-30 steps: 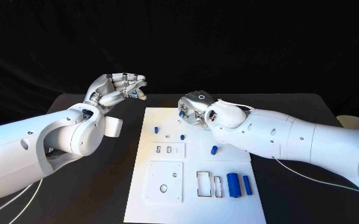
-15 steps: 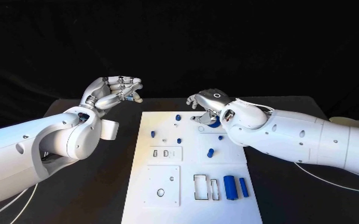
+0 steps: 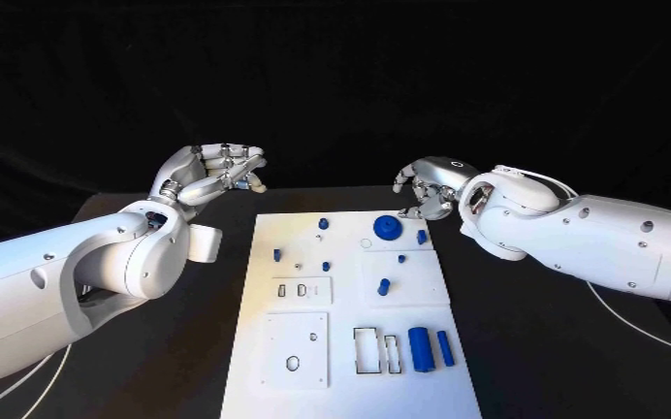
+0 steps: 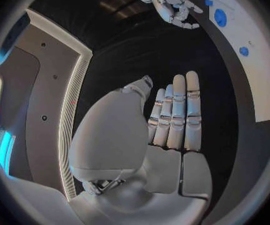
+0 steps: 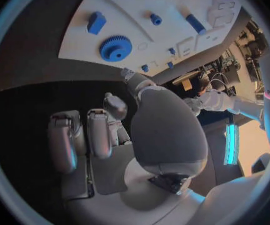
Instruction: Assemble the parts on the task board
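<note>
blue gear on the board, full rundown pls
The blue gear is a round, toothed disc, plastic by its look, with a small hub at its centre. It lies flat at the far end of the task board, seemingly seated there. The right hand hovers just beyond it; nothing touches it.

The board [image 3: 350, 361] is white. The gear [image 3: 388, 226] and the small parts [image 3: 418, 349] on it are blue. The table [image 3: 545, 341] is black. Both hands [image 3: 212, 172] [image 3: 427, 189] are silver, on white arms [image 3: 84, 273].
</note>
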Motion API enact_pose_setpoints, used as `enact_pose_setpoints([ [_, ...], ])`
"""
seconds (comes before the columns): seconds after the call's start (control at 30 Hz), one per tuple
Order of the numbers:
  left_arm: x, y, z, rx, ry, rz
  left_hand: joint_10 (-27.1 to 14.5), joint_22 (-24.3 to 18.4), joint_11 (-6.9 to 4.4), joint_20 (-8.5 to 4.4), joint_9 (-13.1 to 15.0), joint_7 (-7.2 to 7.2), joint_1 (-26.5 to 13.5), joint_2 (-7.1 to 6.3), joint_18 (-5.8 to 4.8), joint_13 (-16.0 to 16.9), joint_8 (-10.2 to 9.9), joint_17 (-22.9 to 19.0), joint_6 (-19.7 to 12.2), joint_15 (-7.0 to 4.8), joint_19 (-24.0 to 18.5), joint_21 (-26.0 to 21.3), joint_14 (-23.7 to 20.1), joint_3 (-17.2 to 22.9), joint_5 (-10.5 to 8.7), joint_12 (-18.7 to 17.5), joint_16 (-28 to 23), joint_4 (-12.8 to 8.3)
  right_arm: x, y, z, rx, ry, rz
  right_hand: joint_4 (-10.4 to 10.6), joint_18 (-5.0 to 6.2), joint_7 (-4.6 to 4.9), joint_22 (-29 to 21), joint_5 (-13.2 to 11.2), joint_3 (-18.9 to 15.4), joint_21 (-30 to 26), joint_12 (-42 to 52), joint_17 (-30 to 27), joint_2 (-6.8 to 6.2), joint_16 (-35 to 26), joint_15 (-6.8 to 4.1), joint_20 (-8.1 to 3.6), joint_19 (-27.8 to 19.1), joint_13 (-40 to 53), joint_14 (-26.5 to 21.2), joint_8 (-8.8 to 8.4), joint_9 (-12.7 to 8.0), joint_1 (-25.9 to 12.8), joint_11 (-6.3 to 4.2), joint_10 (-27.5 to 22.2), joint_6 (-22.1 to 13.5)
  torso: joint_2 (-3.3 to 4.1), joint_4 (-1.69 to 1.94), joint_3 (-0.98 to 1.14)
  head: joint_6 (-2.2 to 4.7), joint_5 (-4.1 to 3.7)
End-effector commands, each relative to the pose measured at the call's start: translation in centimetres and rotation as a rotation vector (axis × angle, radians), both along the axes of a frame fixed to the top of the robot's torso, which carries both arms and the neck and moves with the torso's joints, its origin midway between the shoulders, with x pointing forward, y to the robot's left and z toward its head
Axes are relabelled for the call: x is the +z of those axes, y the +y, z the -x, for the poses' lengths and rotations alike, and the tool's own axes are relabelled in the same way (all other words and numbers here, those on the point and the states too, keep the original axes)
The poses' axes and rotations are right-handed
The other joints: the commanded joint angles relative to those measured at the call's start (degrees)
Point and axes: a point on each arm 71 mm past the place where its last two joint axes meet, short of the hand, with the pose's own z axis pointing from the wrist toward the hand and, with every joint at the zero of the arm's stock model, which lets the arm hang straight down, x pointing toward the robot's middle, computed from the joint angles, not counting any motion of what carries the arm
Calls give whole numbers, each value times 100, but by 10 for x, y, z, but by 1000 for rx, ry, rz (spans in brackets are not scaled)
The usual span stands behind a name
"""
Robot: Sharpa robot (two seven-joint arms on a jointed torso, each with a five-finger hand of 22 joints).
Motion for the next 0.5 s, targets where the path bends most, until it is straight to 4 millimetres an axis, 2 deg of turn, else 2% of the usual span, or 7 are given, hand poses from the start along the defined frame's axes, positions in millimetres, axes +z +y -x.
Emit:
enact_pose_setpoints([
  [0.03, 1, -2, 0, -20, -1, 12, 5, 5, 24, 9, 10, 5, 16, 15, 5, 6, -29, 9, -49, -9, -47, 31, -37, 33, -30, -21, 27, -9, -12, -1, 0, -12, 106, -14, 111, -113, 61, 1488, 33, -112, 96, 948, 398, 90, 170, 83, 79, 593, 983, 381, 163, 95, 56, 56, 253, -205, 1, -4, 7, -22, 6],
  [0.2, 1, -2, 0, -21, -1, 12, 11, 8, 22, 9, 13, 1, 23, 18, 5, 7, -28, 15, -45, -10, -52, 37, -41, 41, -30, -22, 27, -16, -22, 3, -1, -17, 114, -14, 203, -118, 92, 1509, 49, -188, 110, 1135, 577, 113, 256, 137, 100, 607, 1190, 406, 276, 143, 123, 84, 301, -364, 5, 25, -4, -54, 12],
  [0.33, 1, -2, 1, -21, -1, 12, 11, 8, 22, 9, 13, 1, 23, 18, 5, 7, -28, 15, -45, -10, -52, 37, -41, 41, -30, -22, 27, -16, -28, 5, -2, -18, 122, -12, 248, -118, 107, 1509, 49, -226, 110, 1257, 738, 125, 326, 153, 116, 607, 1322, 436, 315, 155, 144, 101, 376, -426, 19, 43, 5, -63, -5],
  [0.5, 1, -1, 1, -19, -1, 12, 15, 10, 21, 9, 15, -2, 26, 20, 6, 8, -27, 18, -43, -11, -54, 40, -43, 45, -30, -23, 28, -19, -37, 10, -4, -18, 128, -11, 267, -118, 110, 1509, 49, -234, 110, 1298, 769, 137, 341, 159, 121, 607, 1367, 441, 334, 159, 150, 105, 402, -435, 37, 41, 19, -63, 7],
])
